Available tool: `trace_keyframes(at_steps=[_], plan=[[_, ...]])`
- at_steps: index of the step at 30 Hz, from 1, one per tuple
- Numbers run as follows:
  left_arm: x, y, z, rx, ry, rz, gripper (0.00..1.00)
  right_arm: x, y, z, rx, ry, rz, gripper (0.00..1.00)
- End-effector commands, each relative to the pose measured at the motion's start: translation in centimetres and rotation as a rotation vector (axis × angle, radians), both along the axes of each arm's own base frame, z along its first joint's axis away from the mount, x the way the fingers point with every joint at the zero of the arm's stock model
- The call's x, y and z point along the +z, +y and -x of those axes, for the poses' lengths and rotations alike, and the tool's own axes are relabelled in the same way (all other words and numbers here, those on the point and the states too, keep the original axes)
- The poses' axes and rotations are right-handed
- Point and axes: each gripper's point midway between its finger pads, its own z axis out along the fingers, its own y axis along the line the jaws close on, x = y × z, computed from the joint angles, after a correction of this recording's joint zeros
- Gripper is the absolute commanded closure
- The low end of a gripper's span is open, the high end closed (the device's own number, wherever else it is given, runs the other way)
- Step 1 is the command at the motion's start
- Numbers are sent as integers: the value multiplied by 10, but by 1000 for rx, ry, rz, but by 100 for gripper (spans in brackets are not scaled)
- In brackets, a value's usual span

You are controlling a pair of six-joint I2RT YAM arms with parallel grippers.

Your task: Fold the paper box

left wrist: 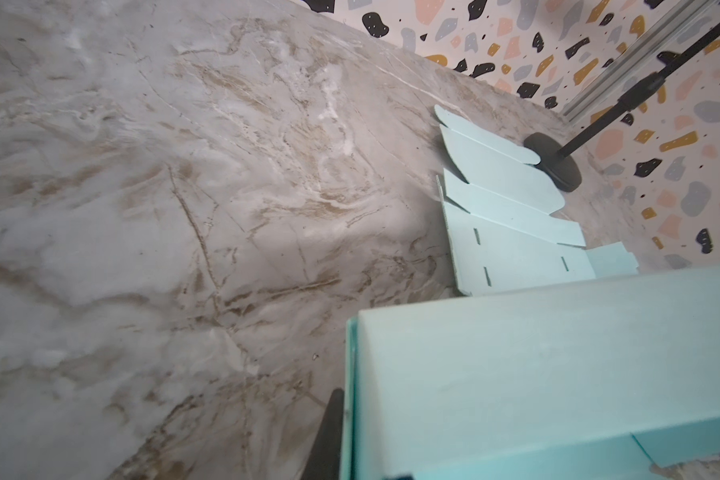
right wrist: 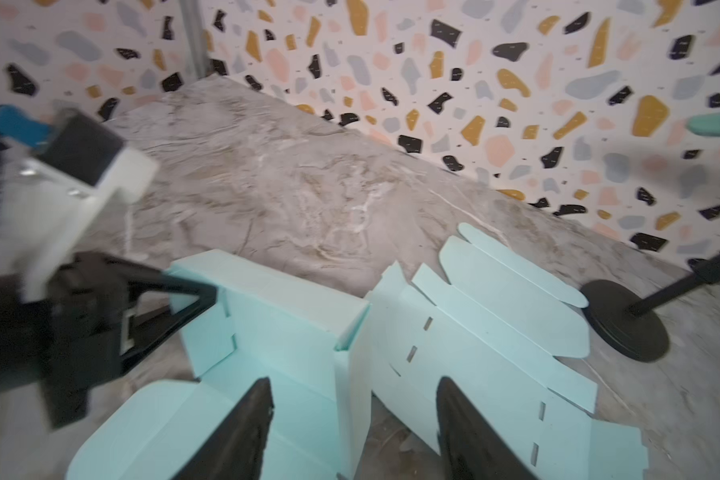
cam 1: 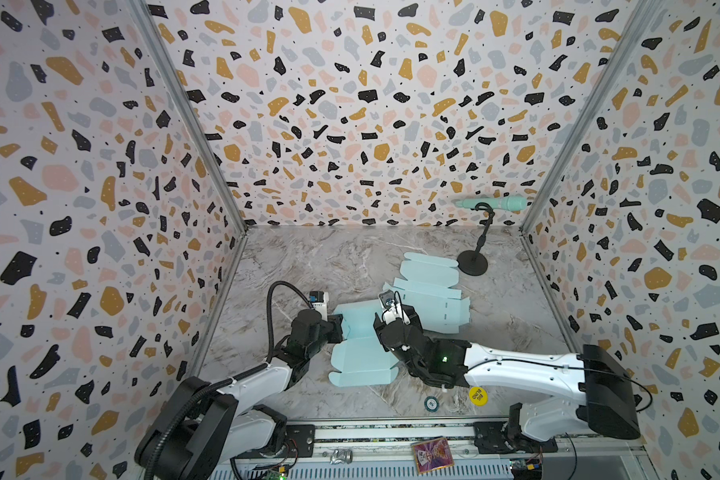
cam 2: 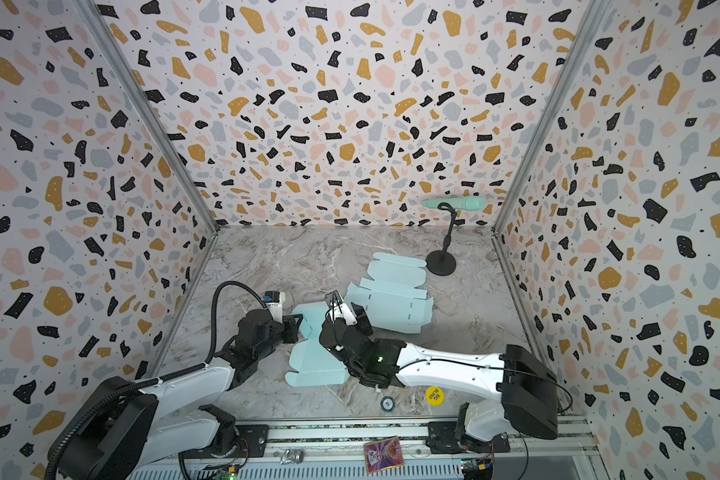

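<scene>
The paper box [cam 1: 358,357] [cam 2: 312,365] is a pale blue, partly folded blank lying at the table's middle with its side walls raised. My left gripper [cam 1: 336,328] [right wrist: 208,297] is shut on the box's left wall [left wrist: 348,374]; in the left wrist view one dark finger [left wrist: 329,432] lies against that wall's outside. My right gripper [right wrist: 354,415] is open, and its two fingers [right wrist: 246,424] are well above the box, not around its upright right wall [right wrist: 358,386]. In both top views the right wrist hides those fingertips.
A second pale blue blank [cam 1: 429,291] [right wrist: 495,353] lies flat just behind and to the right of the box. A black microphone stand [cam 1: 472,264] with a teal microphone [cam 1: 491,203] stands at the back right. A yellow disc [cam 1: 477,395] and a dark chip [cam 1: 432,403] lie near the front edge.
</scene>
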Motion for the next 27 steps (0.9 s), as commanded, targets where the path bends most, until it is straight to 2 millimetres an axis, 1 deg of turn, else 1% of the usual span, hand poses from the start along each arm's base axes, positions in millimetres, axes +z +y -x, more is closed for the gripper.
trace_keyframes(at_steps=[1,3,4,7,9,14,19,23,27], plan=[[8,-8,-3,-56,-66,-99,100,19,-2,-5,217,-17,-28,31],[11,-17,0,-96,-94,-139,99,19,-7,-10,324,-25,-30,22],[11,-22,2,-115,-101,-159,98,15,-7,-13,364,-18,-13,20],[11,-35,6,-170,-120,-225,97,-4,-5,-25,444,13,56,18],[9,-42,7,-191,-128,-252,97,-16,2,-28,506,56,65,17],[-3,-50,8,-220,-127,-329,96,-46,18,-21,609,140,78,15],[-13,-55,9,-230,-124,-348,95,-70,22,-23,591,192,108,15],[-21,-57,10,-237,-114,-363,93,-91,18,-29,527,219,174,15],[-19,-58,11,-233,-117,-356,88,-98,11,-39,442,199,242,19]])
